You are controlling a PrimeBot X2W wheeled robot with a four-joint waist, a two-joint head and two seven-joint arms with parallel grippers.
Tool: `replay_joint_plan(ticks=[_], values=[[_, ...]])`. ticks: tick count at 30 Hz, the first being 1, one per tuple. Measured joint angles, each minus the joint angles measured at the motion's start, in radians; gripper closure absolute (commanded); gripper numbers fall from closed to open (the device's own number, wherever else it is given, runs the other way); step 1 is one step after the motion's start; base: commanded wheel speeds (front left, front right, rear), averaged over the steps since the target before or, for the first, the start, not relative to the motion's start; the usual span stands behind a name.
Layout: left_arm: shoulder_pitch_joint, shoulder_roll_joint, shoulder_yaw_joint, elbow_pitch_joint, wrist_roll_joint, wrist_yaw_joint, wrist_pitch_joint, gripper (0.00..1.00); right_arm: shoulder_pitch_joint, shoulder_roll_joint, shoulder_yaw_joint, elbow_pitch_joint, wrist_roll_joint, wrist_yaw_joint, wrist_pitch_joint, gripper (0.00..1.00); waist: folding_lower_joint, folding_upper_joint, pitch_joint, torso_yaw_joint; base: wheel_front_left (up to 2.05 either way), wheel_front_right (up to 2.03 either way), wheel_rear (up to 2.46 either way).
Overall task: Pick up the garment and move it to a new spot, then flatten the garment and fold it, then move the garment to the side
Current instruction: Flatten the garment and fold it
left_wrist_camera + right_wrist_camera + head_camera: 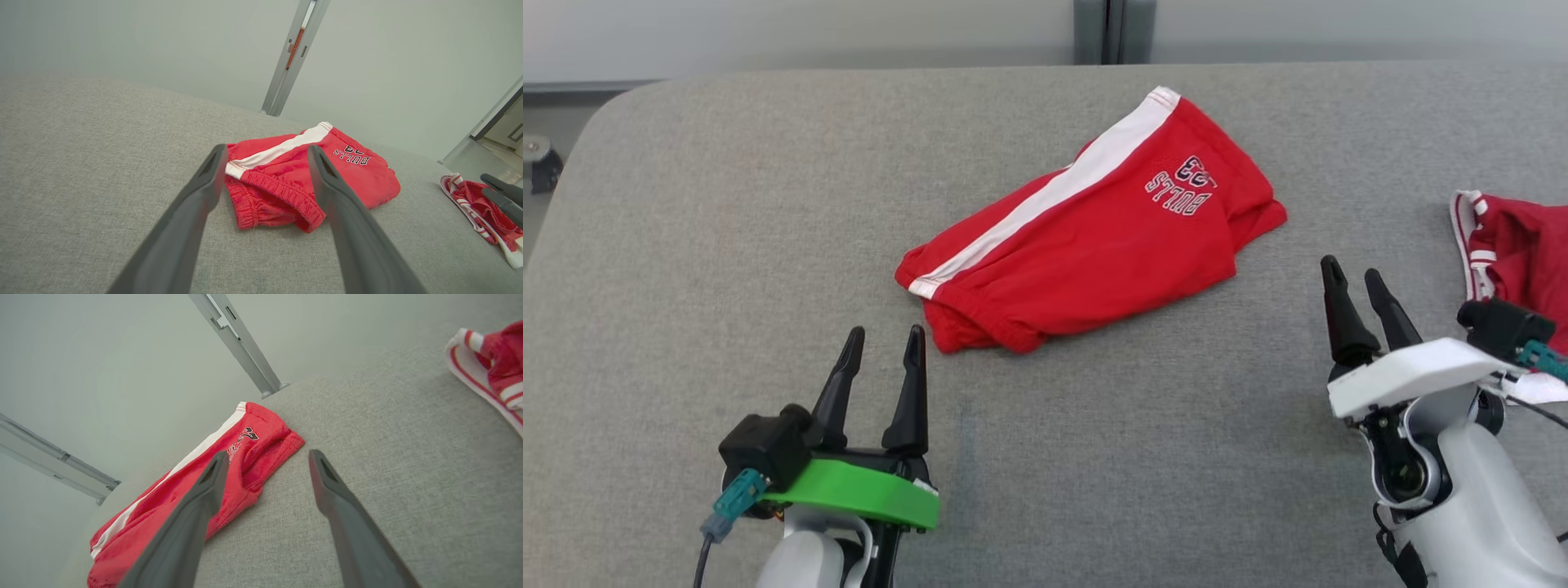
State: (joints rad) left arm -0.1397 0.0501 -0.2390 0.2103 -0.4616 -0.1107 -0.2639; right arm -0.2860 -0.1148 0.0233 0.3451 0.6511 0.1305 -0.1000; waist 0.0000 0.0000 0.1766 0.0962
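Observation:
The garment [1094,237] is a pair of red shorts with a white side stripe and a "BULLS" print, lying folded at the middle of the grey table [727,204]. In the left wrist view the garment [294,179] shows its elastic waistband towards me; in the right wrist view the garment [204,486] lies at the left. My left gripper [882,347] is open, just short of the waistband end, with nothing between its fingers. My right gripper [1356,282] is open to the right of the shorts, also empty. The left gripper [267,153] and right gripper [265,457] hover above the cloth surface.
A second red and white garment [1511,253] lies crumpled at the table's right edge, close behind my right wrist; the same garment [478,208] [490,363] is in both wrist views. The table's rounded far-left corner [613,106] borders the floor. A wall with a metal post [1111,33] stands behind.

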Motion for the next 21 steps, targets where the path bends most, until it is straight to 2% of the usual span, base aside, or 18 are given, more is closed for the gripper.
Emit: replay_joint_plan(ticks=[4, 10, 15, 21], values=[[-0.023, 0.0, -0.038, -0.001, -0.02, 0.005, 0.0, 0.0, -0.077, 0.009, -0.05, 0.067, 0.089, 0.0, 0.09, 0.0, 0.0, 0.0, 0.034, 0.04, 0.0, 0.0, 0.0], [-0.042, 0.0, -0.087, 0.008, -0.045, 0.014, 0.0, 0.0, -0.181, 0.025, -0.114, 0.177, 0.154, 0.0, 0.189, 0.0, 0.0, 0.0, 0.078, 0.106, 0.0, 0.0, 0.0], [-0.059, 0.0, -0.145, 0.008, -0.045, 0.019, 0.0, 0.0, -0.255, 0.028, -0.18, 0.268, 0.173, 0.0, 0.222, 0.0, 0.0, 0.0, 0.108, 0.161, 0.0, 0.0, 0.0], [-0.063, 0.0, -0.171, 0.006, -0.05, 0.029, 0.0, 0.0, -0.322, 0.022, -0.243, 0.362, 0.165, 0.0, 0.239, 0.0, 0.0, 0.0, 0.131, 0.215, 0.0, 0.0, 0.0]])
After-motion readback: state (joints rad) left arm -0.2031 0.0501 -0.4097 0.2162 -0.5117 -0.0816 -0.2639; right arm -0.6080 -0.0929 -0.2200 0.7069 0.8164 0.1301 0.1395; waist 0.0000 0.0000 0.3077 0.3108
